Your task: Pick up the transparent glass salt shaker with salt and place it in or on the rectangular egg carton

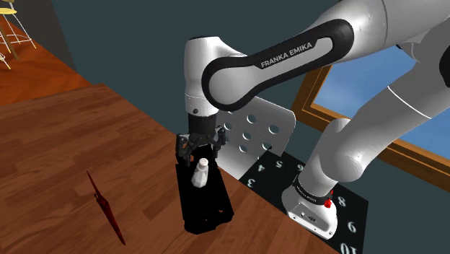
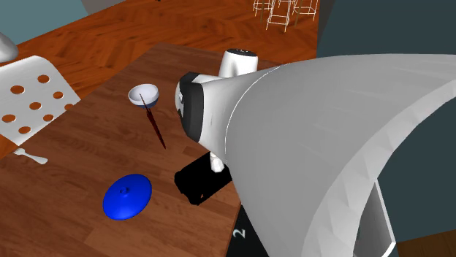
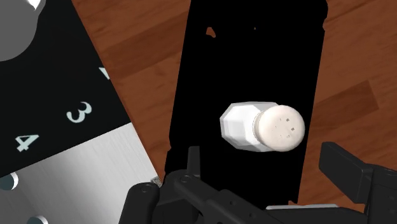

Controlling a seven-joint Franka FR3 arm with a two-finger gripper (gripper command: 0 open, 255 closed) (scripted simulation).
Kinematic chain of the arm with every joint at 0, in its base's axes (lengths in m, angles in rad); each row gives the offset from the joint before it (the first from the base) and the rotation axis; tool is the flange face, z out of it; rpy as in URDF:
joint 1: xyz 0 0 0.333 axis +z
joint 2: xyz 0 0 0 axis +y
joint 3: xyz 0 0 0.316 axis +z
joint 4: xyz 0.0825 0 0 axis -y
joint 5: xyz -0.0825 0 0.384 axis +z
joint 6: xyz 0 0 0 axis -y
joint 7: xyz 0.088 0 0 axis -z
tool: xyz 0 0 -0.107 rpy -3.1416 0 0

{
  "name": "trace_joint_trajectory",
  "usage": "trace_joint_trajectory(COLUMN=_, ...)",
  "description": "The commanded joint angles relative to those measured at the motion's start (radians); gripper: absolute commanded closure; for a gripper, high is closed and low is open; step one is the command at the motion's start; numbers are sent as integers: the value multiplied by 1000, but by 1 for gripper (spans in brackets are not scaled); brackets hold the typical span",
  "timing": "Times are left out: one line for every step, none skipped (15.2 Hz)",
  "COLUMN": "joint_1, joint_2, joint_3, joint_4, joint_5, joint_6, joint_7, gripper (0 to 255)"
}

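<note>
On the black carton [image 3: 254, 57] the shaker [image 3: 238, 124] stands, seemingly upright; gripper [image 1: 202, 151] above, fingers [image 3: 347, 168] spread, touching nothing. Small, light, rigid, likely slick: I'd pinch its faceted body under the cap [image 3: 280, 127].

The shoulder camera sits beside and in front of my stand [image 1: 278, 180], looking down across the tabletop [image 1: 58, 159] from some way off. The second exterior camera hangs close over my arm [image 2: 329, 146], facing down the same tabletop. My wrist camera looks down past my fingers [image 3: 347, 168], close on the black egg carton [image 3: 248, 57] near the tabletop's edge. All three share that carton and the salt shaker [image 3: 254, 127].
</note>
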Motion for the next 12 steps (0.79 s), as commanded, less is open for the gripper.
trace_joint_trajectory(joint_1=0, joint_2=0, joint_3=0, joint_4=0, joint_5=0, joint_6=0, joint_7=0, gripper=0)
trace_joint_trajectory(joint_1=-3, joint_2=-13, joint_3=-9, joint_4=23, joint_5=-5, joint_6=-37, joint_7=0, gripper=0)
trace_joint_trajectory(joint_1=-7, joint_2=-25, joint_3=-17, joint_4=47, joint_5=-10, joint_6=-73, joint_7=0, gripper=0)
trace_joint_trajectory(joint_1=-10, joint_2=-34, joint_3=-25, joint_4=72, joint_5=-15, joint_6=-108, joint_7=1, gripper=0)
trace_joint_trajectory(joint_1=-13, joint_2=-41, joint_3=-32, joint_4=93, joint_5=-19, joint_6=-136, joint_7=2, gripper=0)
trace_joint_trajectory(joint_1=-13, joint_2=-41, joint_3=-32, joint_4=93, joint_5=-19, joint_6=-136, joint_7=2, gripper=0)
trace_joint_trajectory(joint_1=-13, joint_2=-41, joint_3=-32, joint_4=93, joint_5=-19, joint_6=-136, joint_7=2, gripper=0)
trace_joint_trajectory(joint_1=-13, joint_2=-41, joint_3=-32, joint_4=93, joint_5=-19, joint_6=-136, joint_7=2, gripper=0)
trace_joint_trajectory(joint_1=-13, joint_2=-41, joint_3=-32, joint_4=93, joint_5=-19, joint_6=-136, joint_7=2, gripper=0)
trace_joint_trajectory(joint_1=-13, joint_2=-41, joint_3=-32, joint_4=93, joint_5=-19, joint_6=-136, joint_7=2, gripper=0)
trace_joint_trajectory(joint_1=-13, joint_2=-41, joint_3=-32, joint_4=93, joint_5=-19, joint_6=-136, joint_7=2, gripper=0)
trace_joint_trajectory(joint_1=-13, joint_2=-41, joint_3=-32, joint_4=93, joint_5=-19, joint_6=-136, joint_7=2, gripper=0)
